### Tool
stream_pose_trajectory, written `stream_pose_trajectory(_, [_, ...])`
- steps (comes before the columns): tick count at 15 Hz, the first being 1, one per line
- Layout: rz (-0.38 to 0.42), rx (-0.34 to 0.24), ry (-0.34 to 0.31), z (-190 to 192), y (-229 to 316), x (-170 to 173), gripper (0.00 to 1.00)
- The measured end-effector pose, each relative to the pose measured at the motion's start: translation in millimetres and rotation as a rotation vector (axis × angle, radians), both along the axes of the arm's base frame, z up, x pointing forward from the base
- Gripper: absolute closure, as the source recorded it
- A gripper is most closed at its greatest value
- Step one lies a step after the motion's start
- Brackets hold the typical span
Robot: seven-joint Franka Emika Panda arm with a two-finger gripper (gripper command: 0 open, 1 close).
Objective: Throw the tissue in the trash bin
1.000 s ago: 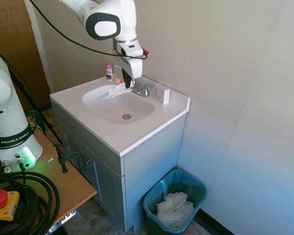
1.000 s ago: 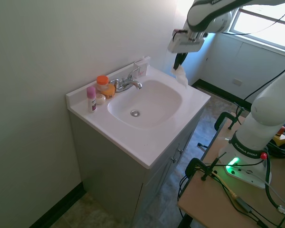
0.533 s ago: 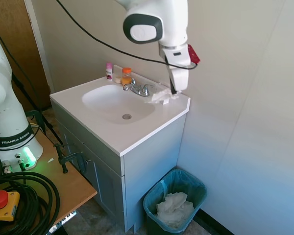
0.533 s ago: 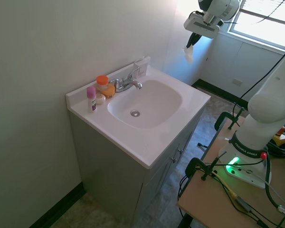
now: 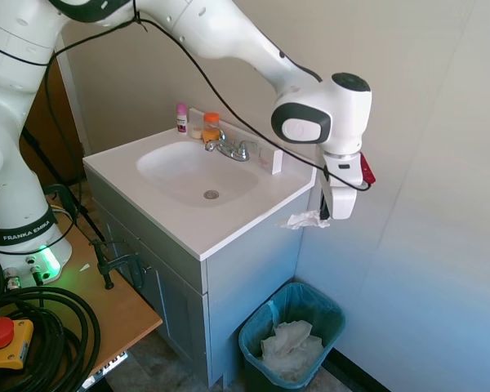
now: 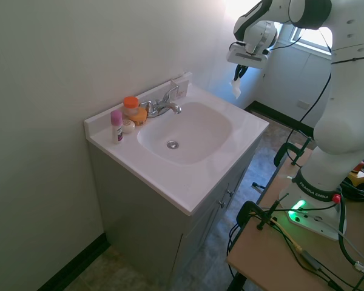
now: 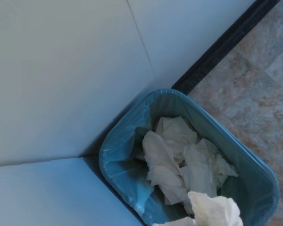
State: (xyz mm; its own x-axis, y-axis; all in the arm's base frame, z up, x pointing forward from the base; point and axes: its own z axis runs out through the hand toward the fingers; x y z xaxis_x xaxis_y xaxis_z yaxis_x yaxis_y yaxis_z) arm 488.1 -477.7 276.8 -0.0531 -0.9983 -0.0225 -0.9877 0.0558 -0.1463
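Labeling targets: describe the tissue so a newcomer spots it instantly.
Past the right end of the white sink vanity, above the teal-lined trash bin, the gripper holds the tissue. It is small, twisted and in mid-air, unlike the bigger paper wad inside the bin.

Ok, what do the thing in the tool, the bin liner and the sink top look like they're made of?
The tissue in the tool looks like thin matte white paper: crumpled, twisted, drooping. The trash bin liner seems to be thin teal plastic film, wrinkled with a slight sheen; the bin beneath is mostly hidden. The sink top is smooth glossy white, maybe ceramic or moulded resin; I can't tell which.
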Motion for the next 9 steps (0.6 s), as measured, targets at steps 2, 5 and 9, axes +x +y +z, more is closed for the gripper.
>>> stream_pose_trajectory(2, [0.007,0.013,0.001,4.8,-0.6,3.0,0.0])
stream_pose_trajectory(5, [0.03,0.023,0.006,5.2,5.4,8.7,0.0])
stream_pose_trajectory(9, [0.064,0.022,0.015,8.3,11.4,12.3,0.0])
